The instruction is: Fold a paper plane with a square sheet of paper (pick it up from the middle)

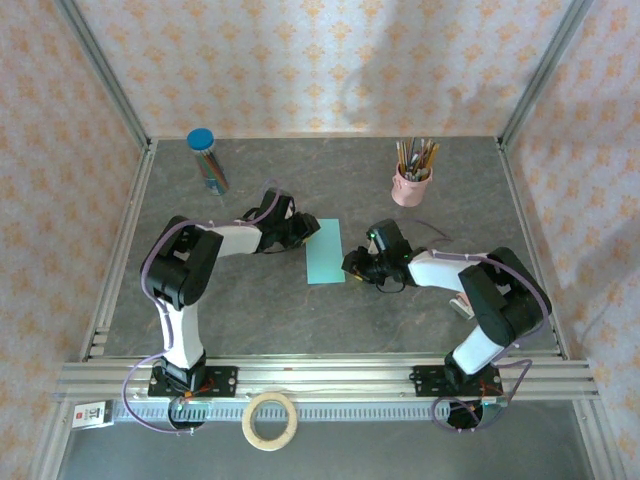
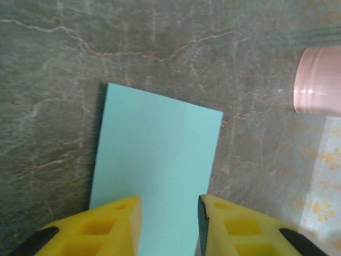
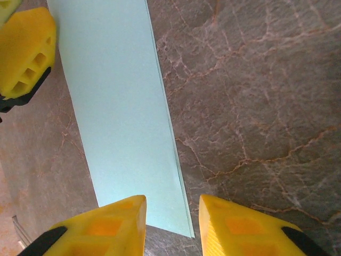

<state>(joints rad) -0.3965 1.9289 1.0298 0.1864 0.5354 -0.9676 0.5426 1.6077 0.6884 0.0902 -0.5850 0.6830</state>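
Turquoise paper (image 1: pixel 324 251), thin, light and easily creased, lies flat just ahead of my left gripper (image 2: pixel 169 208) and right gripper (image 3: pixel 172 208), both half open and empty; I'd pinch it mid-edge, lightly.

Pink cup (image 2: pixel 318 80) cut by right edge; turquoise paper (image 3: pixel 117 106) cut by bottom edge.

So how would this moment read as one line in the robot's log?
light turquoise paper sheet: narrow rectangle, flat on grey table | left tool: open, at one end | right tool: open, at opposite end
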